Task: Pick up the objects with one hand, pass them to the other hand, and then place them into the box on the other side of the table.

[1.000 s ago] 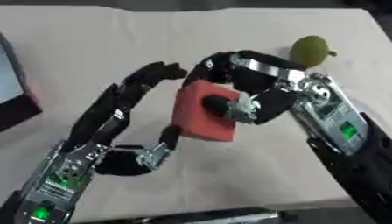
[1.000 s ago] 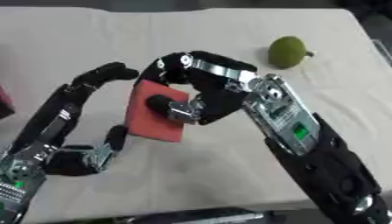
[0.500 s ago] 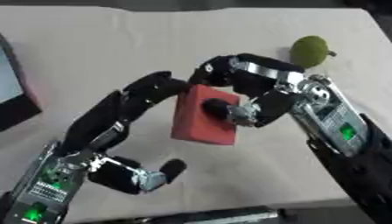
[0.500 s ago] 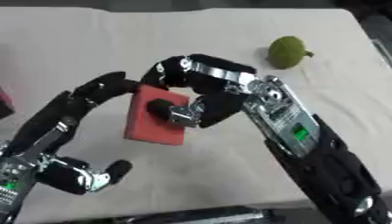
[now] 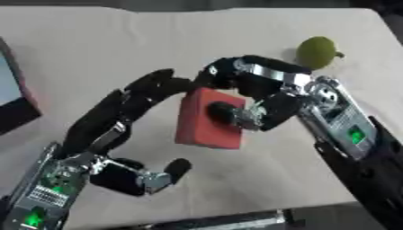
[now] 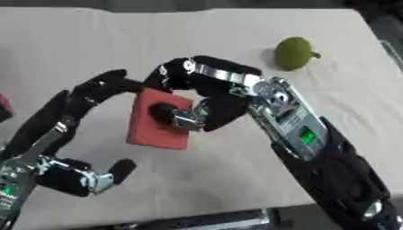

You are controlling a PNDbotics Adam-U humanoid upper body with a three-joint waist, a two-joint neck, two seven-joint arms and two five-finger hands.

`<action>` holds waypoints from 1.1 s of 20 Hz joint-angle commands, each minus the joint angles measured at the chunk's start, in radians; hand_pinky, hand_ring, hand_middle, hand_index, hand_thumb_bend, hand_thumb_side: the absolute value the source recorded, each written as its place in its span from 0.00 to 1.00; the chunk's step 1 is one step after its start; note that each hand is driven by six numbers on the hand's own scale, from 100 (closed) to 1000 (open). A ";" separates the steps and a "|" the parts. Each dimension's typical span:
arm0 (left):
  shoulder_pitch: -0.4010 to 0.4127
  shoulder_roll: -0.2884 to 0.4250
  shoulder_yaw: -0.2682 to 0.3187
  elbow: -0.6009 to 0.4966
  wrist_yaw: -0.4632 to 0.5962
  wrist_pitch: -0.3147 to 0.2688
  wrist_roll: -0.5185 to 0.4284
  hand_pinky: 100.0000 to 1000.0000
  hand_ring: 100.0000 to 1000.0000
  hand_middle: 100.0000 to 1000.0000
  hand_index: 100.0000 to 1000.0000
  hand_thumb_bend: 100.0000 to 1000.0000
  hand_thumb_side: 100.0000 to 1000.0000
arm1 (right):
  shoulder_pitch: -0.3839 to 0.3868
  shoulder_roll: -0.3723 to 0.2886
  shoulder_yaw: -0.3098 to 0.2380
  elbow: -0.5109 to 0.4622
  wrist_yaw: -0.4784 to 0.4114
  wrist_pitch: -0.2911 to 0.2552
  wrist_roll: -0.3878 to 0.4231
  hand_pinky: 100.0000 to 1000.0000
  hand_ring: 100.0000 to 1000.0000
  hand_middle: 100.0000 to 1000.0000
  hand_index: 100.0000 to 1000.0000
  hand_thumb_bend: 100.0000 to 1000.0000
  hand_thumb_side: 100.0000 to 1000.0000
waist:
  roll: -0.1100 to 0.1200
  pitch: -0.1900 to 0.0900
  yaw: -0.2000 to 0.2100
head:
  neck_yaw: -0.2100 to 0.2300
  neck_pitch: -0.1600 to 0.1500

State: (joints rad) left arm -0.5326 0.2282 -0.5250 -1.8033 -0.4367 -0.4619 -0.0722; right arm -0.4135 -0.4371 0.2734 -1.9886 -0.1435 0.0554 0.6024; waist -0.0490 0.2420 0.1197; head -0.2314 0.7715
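Reaching up from the near edge, the left hand (image 5: 130, 108) lays straight fingers behind the red block (image 5: 208, 119), held above the table (image 5: 94, 40) in the right hand's (image 5: 264, 105) pinch, which should let go only once the left thumb closes; a green fruit (image 5: 317, 51) lies beyond.

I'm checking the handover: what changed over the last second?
The left hand has brought its fingers in onto the red block's upper left edge, thumb lower. The right hand stays clamped on the block; the green fruit hasn't moved.
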 commanded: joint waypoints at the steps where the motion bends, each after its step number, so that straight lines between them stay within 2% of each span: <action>1: -0.024 -0.010 -0.006 -0.023 -0.012 0.008 0.024 1.00 0.86 0.82 1.00 0.23 0.34 | -0.007 -0.022 0.000 -0.011 0.008 -0.002 0.010 0.83 0.41 0.34 0.49 0.00 0.41 | 0.002 -0.011 0.000 | -0.003 -0.002; 12: -0.029 0.001 -0.038 -0.037 -0.044 -0.042 -0.022 1.00 0.86 0.82 1.00 0.28 0.27 | -0.005 -0.023 -0.001 -0.011 0.001 0.012 0.020 0.83 0.41 0.34 0.49 0.00 0.42 | 0.005 -0.010 -0.003 | -0.005 -0.002; 19: -0.037 0.002 -0.045 -0.048 -0.069 -0.074 -0.045 1.00 0.86 0.80 1.00 0.30 0.16 | -0.005 -0.022 -0.001 -0.011 -0.007 0.020 0.027 0.83 0.41 0.34 0.49 0.00 0.42 | 0.005 -0.011 -0.004 | -0.007 -0.002; 20: -0.039 0.001 -0.045 -0.049 -0.075 -0.075 -0.044 0.98 0.85 0.78 1.00 0.31 0.14 | -0.005 -0.023 -0.001 -0.011 -0.007 0.020 0.028 0.83 0.41 0.34 0.49 0.00 0.42 | 0.005 -0.011 -0.004 | -0.007 -0.002; 21: -0.041 0.001 -0.045 -0.050 -0.082 -0.074 -0.041 0.93 0.79 0.76 1.00 0.30 0.13 | -0.004 -0.023 -0.001 -0.011 -0.007 0.021 0.029 0.83 0.41 0.34 0.49 0.00 0.42 | 0.005 -0.011 -0.004 | -0.007 -0.002; 22: -0.043 -0.001 -0.044 -0.051 -0.091 -0.072 -0.036 0.85 0.68 0.74 1.00 0.30 0.11 | -0.004 -0.023 -0.001 -0.011 -0.007 0.021 0.029 0.83 0.41 0.34 0.49 0.00 0.42 | 0.005 -0.010 -0.005 | -0.007 -0.002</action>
State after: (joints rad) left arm -0.5555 0.2389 -0.5375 -1.8156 -0.5199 -0.5233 -0.1075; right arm -0.4046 -0.4472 0.2753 -1.9883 -0.1494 0.0753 0.6312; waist -0.0454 0.2426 0.1170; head -0.2369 0.7715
